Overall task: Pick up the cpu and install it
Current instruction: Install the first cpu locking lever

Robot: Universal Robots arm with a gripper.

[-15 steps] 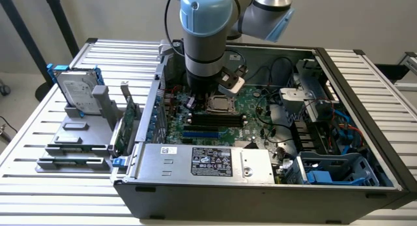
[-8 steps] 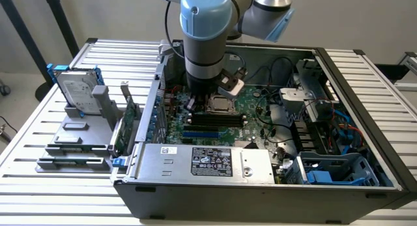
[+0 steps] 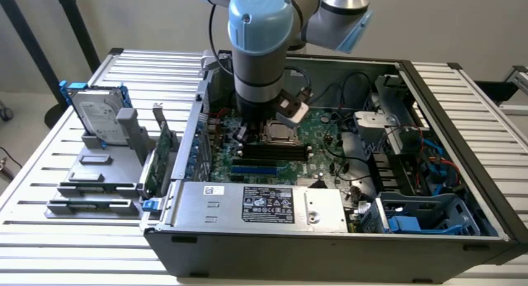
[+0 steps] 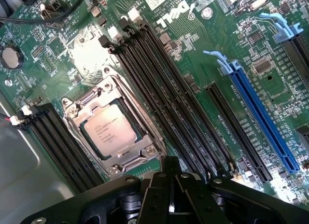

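Open computer case [image 3: 429,236] lies on a slatted metal worktop [image 3: 49,175]. Green motherboard [image 4: 203,50] carries black memory slots [image 4: 159,89] and a long blue expansion slot [image 4: 263,118]. Power supply [image 3: 264,206] sits along the case's near wall (label facing up). At the exterior view's left, a grey holder [image 3: 95,175] props a hard drive [image 3: 99,116] upright, green circuit cards [image 3: 165,153] beside it.

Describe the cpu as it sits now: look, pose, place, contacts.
The cpu is a small flat square chip with a shiny silver metal top bearing faint printed text and a thin pale rim. It lies flat in its socket on the green motherboard, framed by the socket's silver metal bracket, between banks of black memory slots. The claw is shut and apart from it, holding nothing.
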